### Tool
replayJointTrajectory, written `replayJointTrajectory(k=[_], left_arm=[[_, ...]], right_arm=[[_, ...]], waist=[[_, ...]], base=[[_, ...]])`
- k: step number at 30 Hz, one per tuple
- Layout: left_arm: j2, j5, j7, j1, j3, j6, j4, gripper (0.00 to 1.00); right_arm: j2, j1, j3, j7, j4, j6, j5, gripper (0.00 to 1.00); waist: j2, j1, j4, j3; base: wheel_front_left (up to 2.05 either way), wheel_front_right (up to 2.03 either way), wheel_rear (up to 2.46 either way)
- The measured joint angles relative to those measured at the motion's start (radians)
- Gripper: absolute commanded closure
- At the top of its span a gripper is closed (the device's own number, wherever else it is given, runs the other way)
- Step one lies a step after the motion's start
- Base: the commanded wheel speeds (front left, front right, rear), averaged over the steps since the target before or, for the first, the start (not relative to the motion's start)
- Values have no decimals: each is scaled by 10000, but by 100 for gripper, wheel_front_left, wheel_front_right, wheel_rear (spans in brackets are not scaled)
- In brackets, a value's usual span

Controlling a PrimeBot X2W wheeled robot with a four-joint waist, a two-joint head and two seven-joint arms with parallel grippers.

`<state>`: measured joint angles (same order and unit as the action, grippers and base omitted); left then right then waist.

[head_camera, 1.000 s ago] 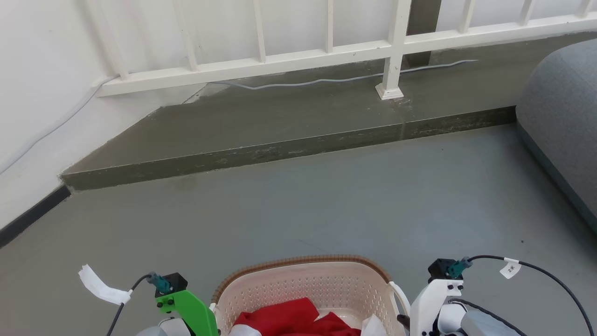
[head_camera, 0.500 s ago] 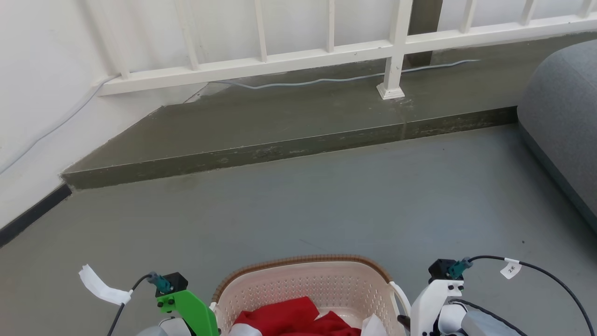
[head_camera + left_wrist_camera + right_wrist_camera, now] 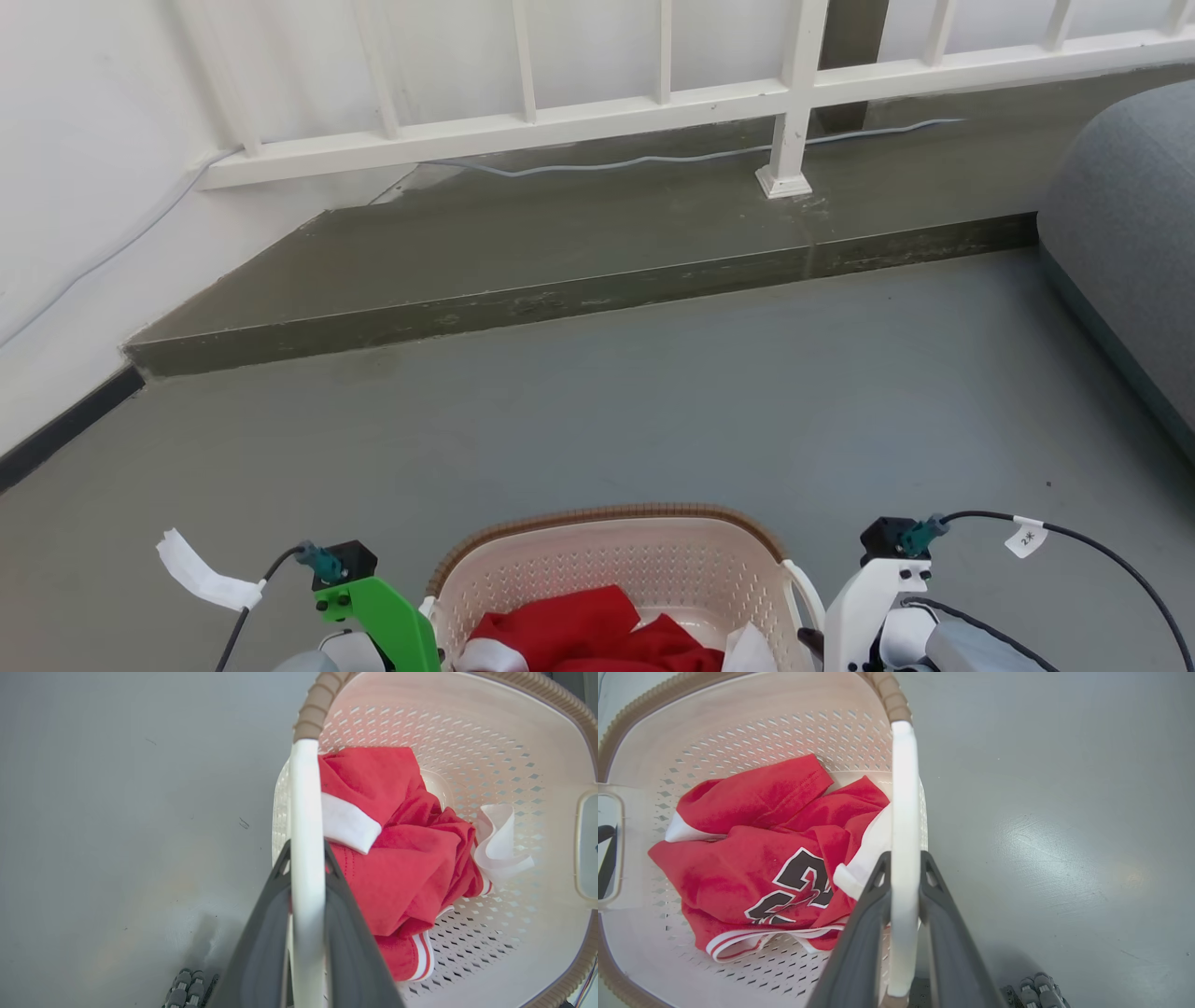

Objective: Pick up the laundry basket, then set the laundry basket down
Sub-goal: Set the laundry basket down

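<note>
From the head, the laundry basket [image 3: 607,569] hangs between our wrists over smooth grey floor [image 3: 653,401], step [image 3: 560,233] and white railing [image 3: 523,126] ahead. Left wrist: our left gripper [image 3: 306,858] clamps its white handle [image 3: 306,793]. Right wrist: our right gripper [image 3: 904,865] clamps the other handle [image 3: 903,788]. Lift seems done; setting down remains.

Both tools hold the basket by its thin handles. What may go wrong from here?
1. The left tool and right tool each pinch only a thin white handle, which might slip out.
2. The red shirt lies loose in the basket; if it shifts, the basket may tilt.
</note>
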<state>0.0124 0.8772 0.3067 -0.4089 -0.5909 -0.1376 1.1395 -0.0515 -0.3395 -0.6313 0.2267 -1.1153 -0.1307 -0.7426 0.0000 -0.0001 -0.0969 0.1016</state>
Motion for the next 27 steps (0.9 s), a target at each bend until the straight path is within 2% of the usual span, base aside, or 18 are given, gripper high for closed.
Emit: replayJointTrajectory(k=[14,27], left_arm=[[0,-42,-731,-189,-67,2,-138,100],[-84,-466,-1432,-1183,-307,268,-236,100]], right_arm=[[-150,-413,-10,-723,144,-4,-54,100],[-328,-1239,100,-1517,203,-19,46,100]], waist=[[0,0,-1,-491],[1,0,51,-1811]], base=[[0,0,0],[0,0,0]])
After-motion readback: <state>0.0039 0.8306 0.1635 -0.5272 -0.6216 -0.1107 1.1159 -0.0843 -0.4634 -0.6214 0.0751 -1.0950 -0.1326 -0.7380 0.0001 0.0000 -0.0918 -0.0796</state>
